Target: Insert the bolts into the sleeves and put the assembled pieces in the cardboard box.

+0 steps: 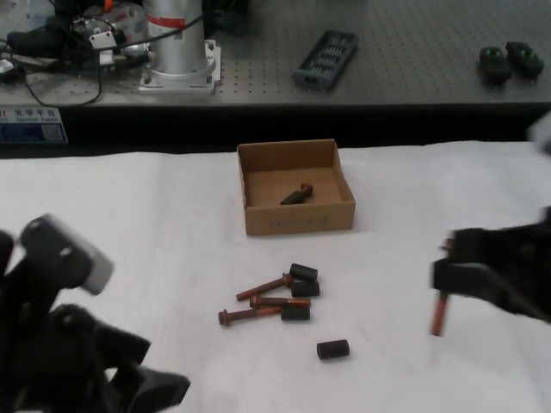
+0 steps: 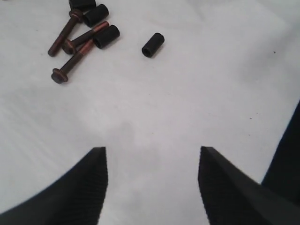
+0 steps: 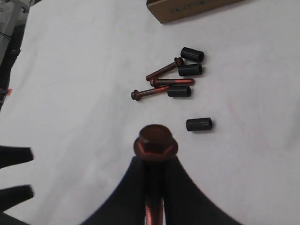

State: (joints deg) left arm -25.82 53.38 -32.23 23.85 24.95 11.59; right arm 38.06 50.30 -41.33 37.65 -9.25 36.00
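With the right pincer (image 3: 154, 171) clenched on a copper-coloured hex-flanged bolt (image 3: 155, 142) and the left pincer (image 2: 152, 152) released above the white worktop (image 2: 187, 103), the lone black cylindrical sleeve (image 3: 199, 124), lying loose near the other bolts (image 3: 164, 82), may roll away if the seemingly tilted bolt nudges it.

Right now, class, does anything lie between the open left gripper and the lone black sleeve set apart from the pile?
Nothing visible does. Only bare white cloth lies between the left gripper and the lone sleeve. The loose bolts and other sleeves lie off to the side, out of that line.
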